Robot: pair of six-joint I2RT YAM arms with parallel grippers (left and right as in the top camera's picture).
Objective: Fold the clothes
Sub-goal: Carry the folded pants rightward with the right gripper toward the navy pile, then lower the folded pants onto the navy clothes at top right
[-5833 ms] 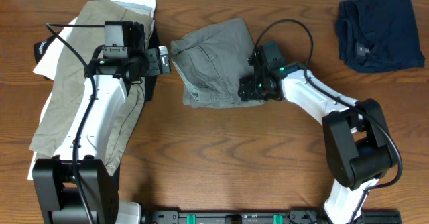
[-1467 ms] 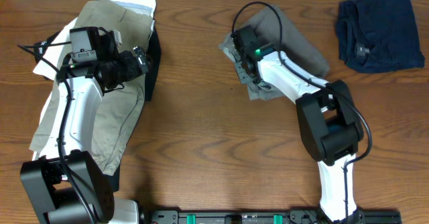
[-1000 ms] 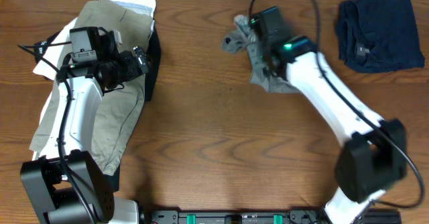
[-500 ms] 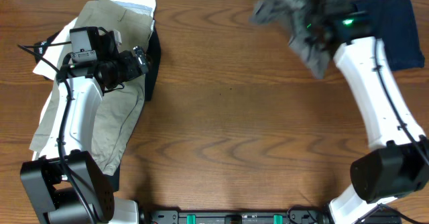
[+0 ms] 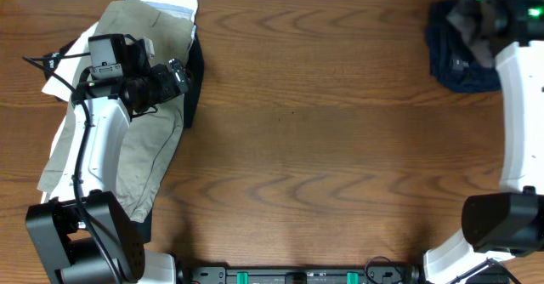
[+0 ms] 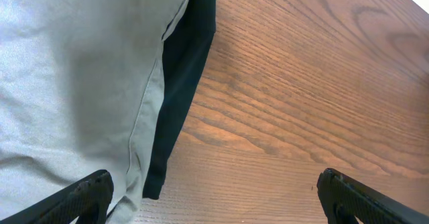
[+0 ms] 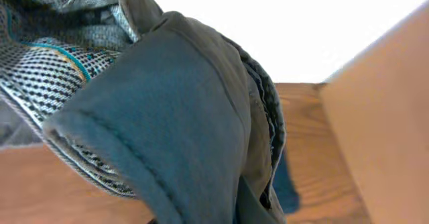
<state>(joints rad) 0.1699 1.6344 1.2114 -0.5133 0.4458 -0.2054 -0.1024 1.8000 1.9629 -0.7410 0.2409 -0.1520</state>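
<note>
Right tool (image 5: 485, 9) tight around grey shorts (image 7: 188, 117)

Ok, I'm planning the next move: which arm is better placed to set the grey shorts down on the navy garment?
Right. The right hand is shut on the grey shorts, above the navy garment. The left hand hangs open over the khaki shorts, across the table.
</note>
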